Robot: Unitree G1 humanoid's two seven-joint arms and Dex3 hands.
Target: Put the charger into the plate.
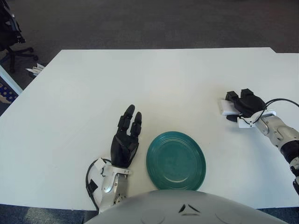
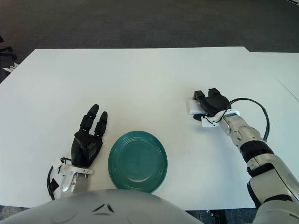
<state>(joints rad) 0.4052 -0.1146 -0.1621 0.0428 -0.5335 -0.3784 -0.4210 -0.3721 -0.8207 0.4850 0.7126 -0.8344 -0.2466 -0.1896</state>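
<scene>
Even overhead light brightening the white table (image 1: pixel 154 79), soft faint shadows sitting under the green plate (image 1: pixel 175 160), floor (image 1: pixel 140 23) beyond lying dim, focus holding throughout

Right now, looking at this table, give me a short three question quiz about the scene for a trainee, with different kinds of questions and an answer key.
1. True or false: the small white charger already lies in the round dark green plate.
2. Which hand is at the charger? A) left hand B) right hand
3. Fill in: the left hand shows beside the plate, on its ____ side.

Key
1. False. The charger is on the white table, far to the plate's right, and the plate holds nothing.
2. B. The right hand's fingers curl over the charger; the left hand's fingers are open.
3. Left.
</scene>
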